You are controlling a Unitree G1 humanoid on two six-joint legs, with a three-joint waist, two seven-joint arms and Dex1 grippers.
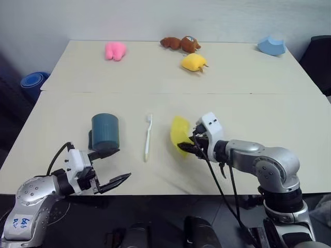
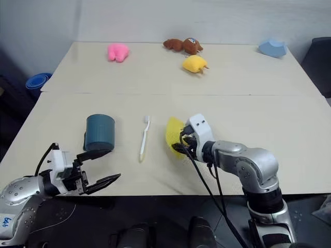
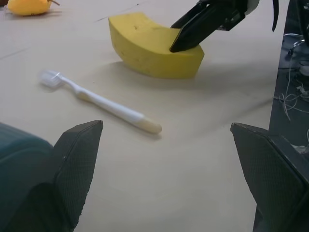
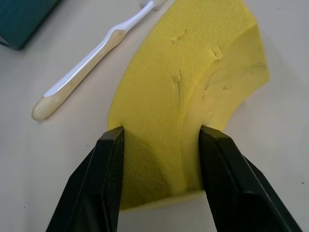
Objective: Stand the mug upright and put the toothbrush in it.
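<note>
The dark teal mug (image 1: 105,130) stands on end at the front left of the table, with a closed teal face on top and its handle to the left. To its right the white toothbrush (image 1: 148,137) lies flat, bristle head away from me. My left gripper (image 1: 123,163) hovers open at the table's front edge, just in front of the mug, with nothing between its fingers. Right of the toothbrush, my right gripper (image 1: 189,144) is shut on a yellow curved foam block (image 4: 193,63), a finger (image 4: 108,164) on either face.
Along the far edge sit a pink toy (image 1: 115,50), a brown plush (image 1: 180,43), a yellow plush (image 1: 194,62) and a blue object (image 1: 271,46). A seam (image 1: 155,93) crosses the table's (image 1: 269,119) middle. A blue stack (image 1: 32,82) sits off its left side.
</note>
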